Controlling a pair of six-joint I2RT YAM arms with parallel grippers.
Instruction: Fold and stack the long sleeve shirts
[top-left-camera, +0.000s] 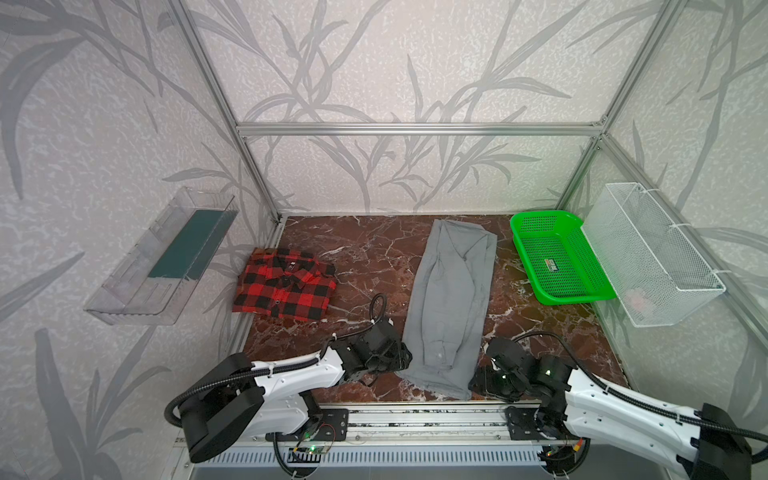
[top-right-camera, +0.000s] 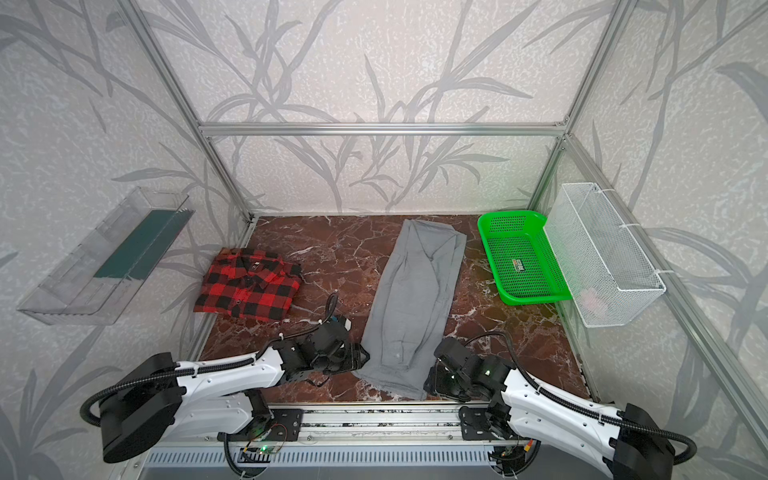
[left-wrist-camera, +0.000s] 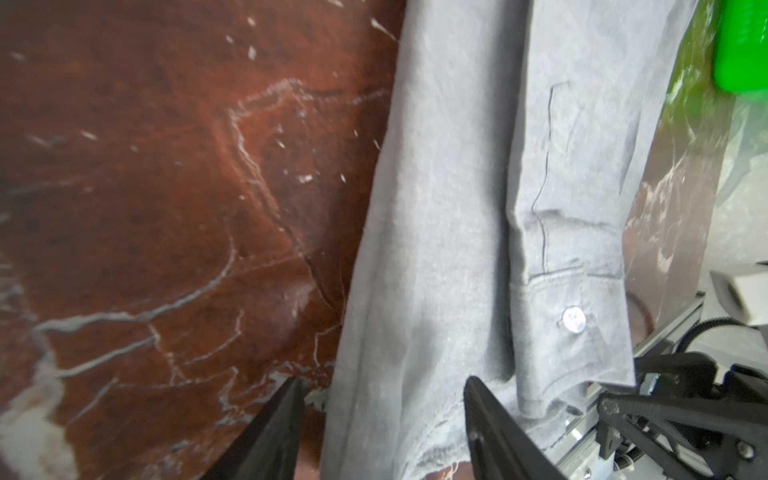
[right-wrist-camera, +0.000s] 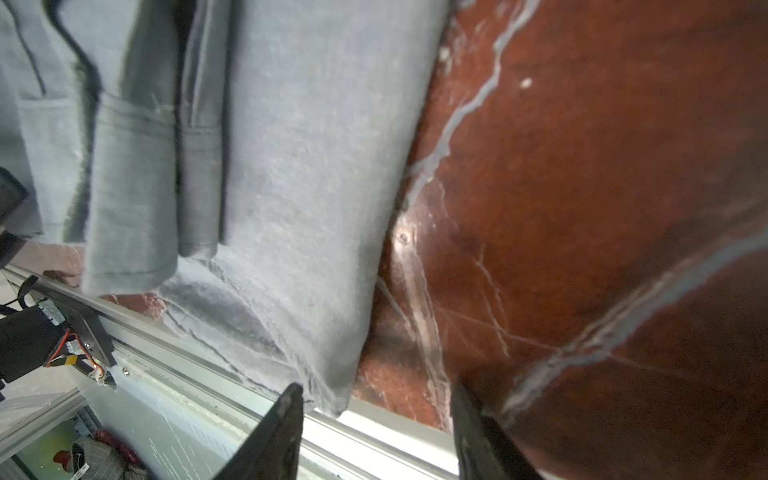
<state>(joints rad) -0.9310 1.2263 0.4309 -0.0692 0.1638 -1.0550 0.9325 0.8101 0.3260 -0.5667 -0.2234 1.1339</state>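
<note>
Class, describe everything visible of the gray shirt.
The gray shirt is plain light gray, soft woven-looking cloth, folded into a long narrow strip with sleeves laid along its body; a buttoned cuff shows near the hem. It lies flat on the marble tabletop, running front to back, apart from the plaid shirt and green basket. The open left end effector and right end effector straddle its near corners.

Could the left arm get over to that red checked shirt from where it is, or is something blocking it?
Probably yes. Only bare table lies between the left hand, open at the near edge of the gray shirt, and the folded red checked shirt. Its full stretch I cannot judge.
</note>
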